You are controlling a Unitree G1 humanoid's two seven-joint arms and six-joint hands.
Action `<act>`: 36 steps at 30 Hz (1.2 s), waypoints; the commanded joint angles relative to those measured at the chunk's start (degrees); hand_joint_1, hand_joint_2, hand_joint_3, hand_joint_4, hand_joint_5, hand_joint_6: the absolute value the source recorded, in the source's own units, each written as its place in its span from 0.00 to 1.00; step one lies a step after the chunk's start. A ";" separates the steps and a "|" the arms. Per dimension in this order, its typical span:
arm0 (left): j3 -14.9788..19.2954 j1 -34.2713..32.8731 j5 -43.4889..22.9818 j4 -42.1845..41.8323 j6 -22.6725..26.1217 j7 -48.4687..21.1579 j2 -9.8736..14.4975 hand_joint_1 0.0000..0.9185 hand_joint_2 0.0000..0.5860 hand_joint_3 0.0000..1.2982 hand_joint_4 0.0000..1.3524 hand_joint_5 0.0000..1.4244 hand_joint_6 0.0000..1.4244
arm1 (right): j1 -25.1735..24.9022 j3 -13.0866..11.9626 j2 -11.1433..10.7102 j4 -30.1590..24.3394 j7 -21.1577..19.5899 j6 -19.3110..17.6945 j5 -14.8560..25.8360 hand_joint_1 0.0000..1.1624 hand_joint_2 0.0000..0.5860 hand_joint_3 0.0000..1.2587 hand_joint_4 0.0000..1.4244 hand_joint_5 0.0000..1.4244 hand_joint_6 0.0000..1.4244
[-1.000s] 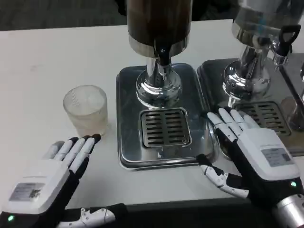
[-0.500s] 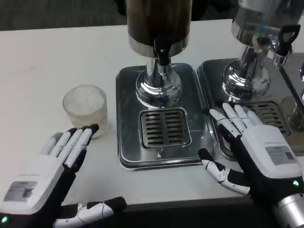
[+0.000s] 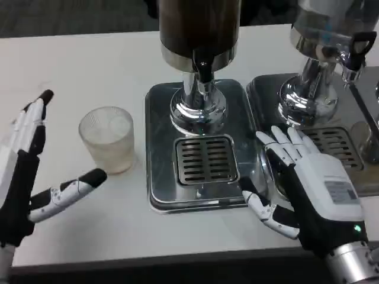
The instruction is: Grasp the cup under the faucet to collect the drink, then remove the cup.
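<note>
Cup [image 3: 108, 138] upright on table [image 3: 71, 65], left of tray [image 3: 157, 148], not under faucet [image 3: 203, 70], left hand [image 3: 23, 171] spread empty beside cup, thumb near its base, right hand [image 3: 308, 183] empty, fingers apart, right of tray.

left hand [image 3: 23, 171]: upright, thumb apart (holding nothing) | right hand [image 3: 308, 183]: flat, fingers spread

— What differs on the left?
— The left hand [image 3: 23, 171] now stands turned on edge, opened wide beside the cup [image 3: 108, 139].
— And the right hand [image 3: 308, 183]?
— Shifted slightly toward the tray [image 3: 157, 183].
</note>
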 commanded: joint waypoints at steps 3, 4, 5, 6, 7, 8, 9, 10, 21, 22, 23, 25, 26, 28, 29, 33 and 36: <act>-3.66 -13.11 2.10 18.51 -0.47 3.16 1.04 0.13 0.00 0.00 0.00 0.04 0.08 | -0.32 1.19 1.31 -0.48 -1.23 0.48 0.21 0.33 0.76 0.13 0.07 0.00 0.00; -4.57 -14.79 2.92 21.04 -0.22 4.10 1.29 0.13 0.00 0.00 0.00 0.04 0.08 | -0.27 1.35 1.45 -0.59 -1.32 0.49 0.20 0.33 0.76 0.14 0.07 0.00 0.00; -5.42 -16.41 3.47 23.57 -0.22 4.85 1.50 0.14 0.00 0.00 0.00 0.05 0.09 | -0.20 1.54 1.65 -0.75 -1.43 0.54 0.13 0.33 0.76 0.14 0.08 0.00 0.00; -6.10 -17.90 3.57 25.99 -0.44 5.24 1.59 0.15 0.00 0.00 0.00 0.06 0.09 | -0.17 1.72 1.84 -0.87 -1.51 0.63 0.03 0.33 0.76 0.14 0.08 0.00 0.00; -7.00 -19.78 3.57 28.92 -0.67 5.14 1.58 0.15 0.00 0.00 0.00 0.07 0.10 | -0.11 1.92 2.05 -1.02 -1.63 0.71 -0.06 0.33 0.76 0.15 0.08 0.00 0.00; -7.69 -21.21 3.42 31.33 -1.16 5.12 1.72 0.16 0.00 0.00 0.00 0.08 0.10 | 0.01 2.17 2.33 -1.31 -1.82 0.75 -0.19 0.33 0.76 0.15 0.08 0.00 0.00; -8.37 -22.53 3.34 33.48 -1.52 5.01 1.83 0.17 0.00 0.00 0.00 0.08 0.11 | 0.12 2.38 2.59 -1.57 -1.99 0.78 -0.33 0.33 0.76 0.15 0.09 0.00 0.00; -9.12 -23.75 3.37 35.27 -1.76 4.83 1.87 0.17 0.00 0.00 0.00 0.09 0.11 | 0.23 2.48 2.73 -1.81 -2.11 0.71 -0.35 0.33 0.76 0.15 0.09 0.00 0.00; -15.17 -34.16 2.34 48.06 -0.96 2.53 -0.07 0.22 0.01 0.00 0.00 0.15 0.17 | -0.28 4.02 3.26 -2.86 -2.51 0.34 -0.41 0.34 0.76 0.16 0.11 0.02 0.00; -15.43 -34.66 2.10 48.63 -0.75 2.21 -0.17 0.22 0.01 0.00 0.00 0.15 0.17 | -0.37 4.16 3.32 -2.90 -2.47 0.36 -0.39 0.34 0.76 0.16 0.11 0.02 0.00; -15.56 -35.11 1.79 49.19 -0.46 1.75 -0.32 0.22 0.01 0.00 0.00 0.16 0.18 | -0.50 4.30 3.37 -2.90 -2.38 0.31 -0.29 0.34 0.76 0.16 0.11 0.02 0.00; -15.60 -36.02 1.24 50.25 0.29 0.64 -0.87 0.24 0.02 0.00 0.00 0.16 0.18 | -0.80 4.68 3.37 -2.88 -2.16 0.10 -0.21 0.34 0.76 0.16 0.12 0.03 0.01; -15.57 -36.39 1.02 50.66 0.61 0.11 -1.16 0.24 0.02 0.00 0.00 0.16 0.19 | -0.87 4.89 3.40 -2.92 -2.11 0.11 -0.27 0.34 0.76 0.16 0.12 0.03 0.01; -15.52 -36.77 0.75 51.12 0.91 -0.48 -1.47 0.25 0.01 0.00 0.00 0.17 0.19 | -0.87 5.25 3.39 -3.05 -2.01 0.12 -0.31 0.34 0.76 0.16 0.13 0.03 0.01; -15.45 -37.04 0.52 51.43 1.15 -0.85 -1.83 0.26 0.02 0.00 0.00 0.18 0.19 | -0.86 5.39 3.35 -3.11 -1.99 0.13 -0.28 0.34 0.76 0.16 0.13 0.03 0.01; -15.63 -37.77 -0.39 52.15 1.57 -2.42 -2.61 0.28 0.03 0.00 0.00 0.19 0.20 | -0.70 5.93 3.28 -3.54 -1.67 0.31 -0.20 0.34 0.76 0.17 0.13 0.04 0.01; -15.85 -38.43 -0.79 52.45 1.43 -4.05 -3.20 0.30 0.05 0.00 0.00 0.19 0.22 | -0.49 6.15 3.16 -4.02 -1.36 0.42 -0.24 0.34 0.76 0.17 0.14 0.04 0.01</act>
